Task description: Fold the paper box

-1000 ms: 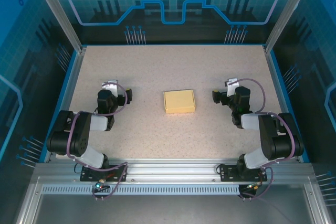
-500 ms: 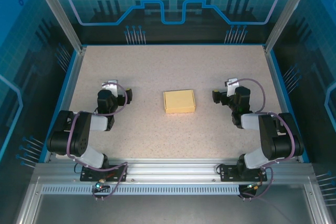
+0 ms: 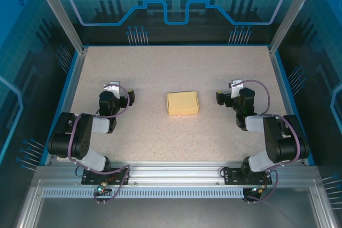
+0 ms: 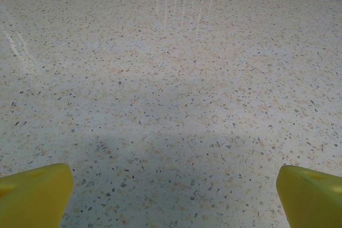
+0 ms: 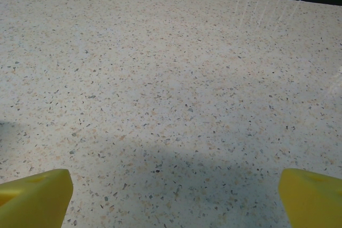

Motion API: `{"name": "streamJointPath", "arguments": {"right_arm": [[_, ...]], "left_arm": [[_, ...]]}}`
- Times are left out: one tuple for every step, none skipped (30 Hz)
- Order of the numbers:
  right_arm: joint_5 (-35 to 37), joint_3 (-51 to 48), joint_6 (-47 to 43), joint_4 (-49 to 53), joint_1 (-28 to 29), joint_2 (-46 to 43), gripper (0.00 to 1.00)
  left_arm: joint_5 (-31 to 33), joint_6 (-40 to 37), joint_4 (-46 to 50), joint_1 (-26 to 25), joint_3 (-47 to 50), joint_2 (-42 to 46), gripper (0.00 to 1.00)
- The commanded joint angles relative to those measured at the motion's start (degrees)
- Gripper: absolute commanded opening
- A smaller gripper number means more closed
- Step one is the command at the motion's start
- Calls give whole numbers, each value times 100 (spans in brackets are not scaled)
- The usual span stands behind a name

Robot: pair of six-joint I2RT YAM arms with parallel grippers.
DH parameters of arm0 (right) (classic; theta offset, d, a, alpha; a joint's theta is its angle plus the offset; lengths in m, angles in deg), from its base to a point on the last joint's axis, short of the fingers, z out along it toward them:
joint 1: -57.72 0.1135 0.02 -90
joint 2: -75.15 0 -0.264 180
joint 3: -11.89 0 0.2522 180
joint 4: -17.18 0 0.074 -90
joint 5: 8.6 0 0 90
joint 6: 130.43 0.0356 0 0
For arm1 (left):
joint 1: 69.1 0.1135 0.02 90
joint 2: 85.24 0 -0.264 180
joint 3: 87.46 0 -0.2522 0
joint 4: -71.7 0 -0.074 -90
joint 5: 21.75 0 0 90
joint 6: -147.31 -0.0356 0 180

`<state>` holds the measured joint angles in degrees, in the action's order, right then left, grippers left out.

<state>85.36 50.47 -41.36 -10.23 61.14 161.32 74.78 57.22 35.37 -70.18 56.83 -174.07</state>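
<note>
the worktop (image 3: pixel 160 68) carries the paper box (image 3: pixel 182 102), lying flat with its long axis left to right. the left tool (image 4: pixel 173 198) sits left of the box. the right tool (image 5: pixel 173 198) sits right of the box. both tools' fingers stand wide apart, empty.

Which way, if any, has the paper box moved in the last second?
No. The paper box has not shifted. It lies mid-table, with the same gap as before to the blue rim along the far edge.
</note>
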Motion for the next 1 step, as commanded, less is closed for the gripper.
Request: {"name": "streamJointPath", "arguments": {"right_arm": [[-65, 21, 38, -142, 7, -4, 100]], "left_arm": [[-98, -52, -248, -6, 4, 7, 99]]}}
